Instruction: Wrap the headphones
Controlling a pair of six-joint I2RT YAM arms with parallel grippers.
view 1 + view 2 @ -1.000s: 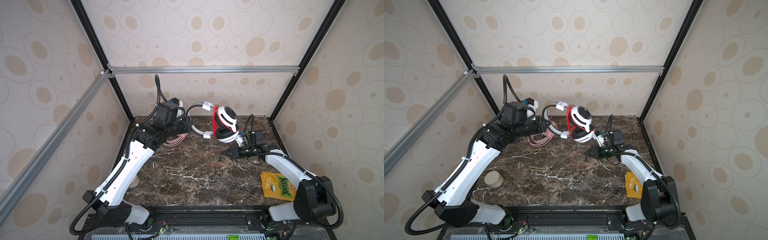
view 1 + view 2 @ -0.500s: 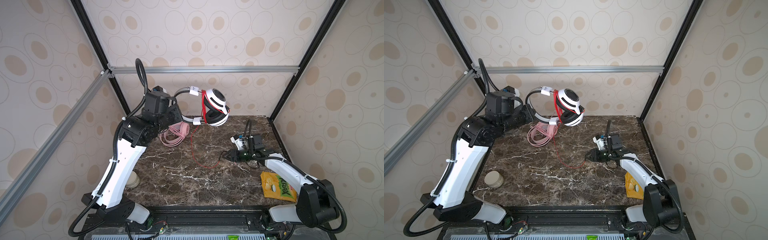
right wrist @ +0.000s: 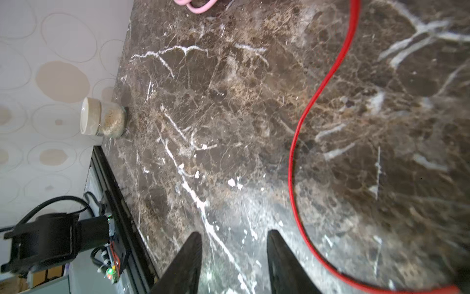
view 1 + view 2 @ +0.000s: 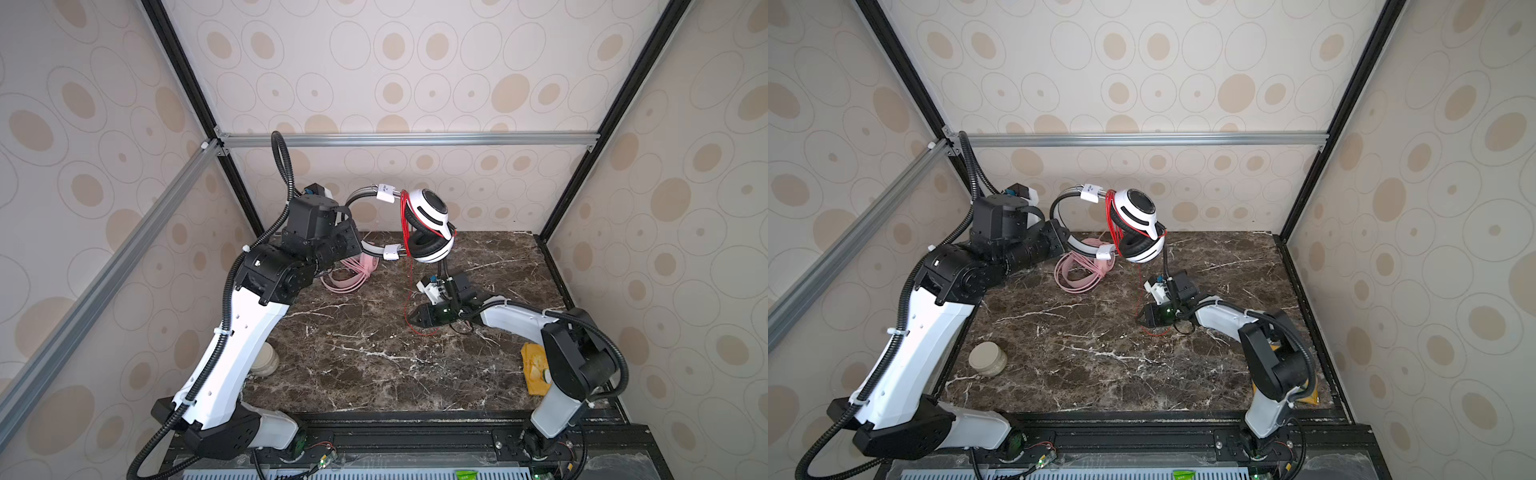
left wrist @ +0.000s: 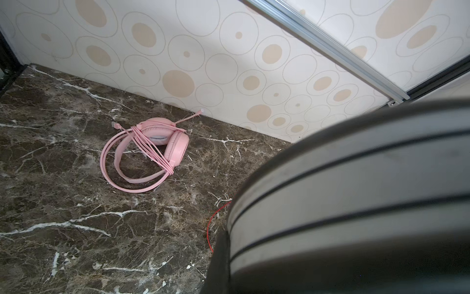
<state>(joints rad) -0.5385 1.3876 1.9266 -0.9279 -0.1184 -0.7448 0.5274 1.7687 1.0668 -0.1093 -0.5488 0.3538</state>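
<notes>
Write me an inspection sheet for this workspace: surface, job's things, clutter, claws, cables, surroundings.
Surface: dark marble tabletop, mostly bare.
Job's things: white-and-black headphones held off the table; pink headphones lying near the back wall, wrapped.
Clutter: jar by the left edge; yellow packet by the right arm's base.
Claws: left claw shut on the white-and-black headphones' headband; right claw open, empty, low over the table.
Cables: red cable partly wound by the ear cups, rest trailing to the table; pink cable wound across its headset.
Surroundings: patterned walls, aluminium frame bar.
</notes>
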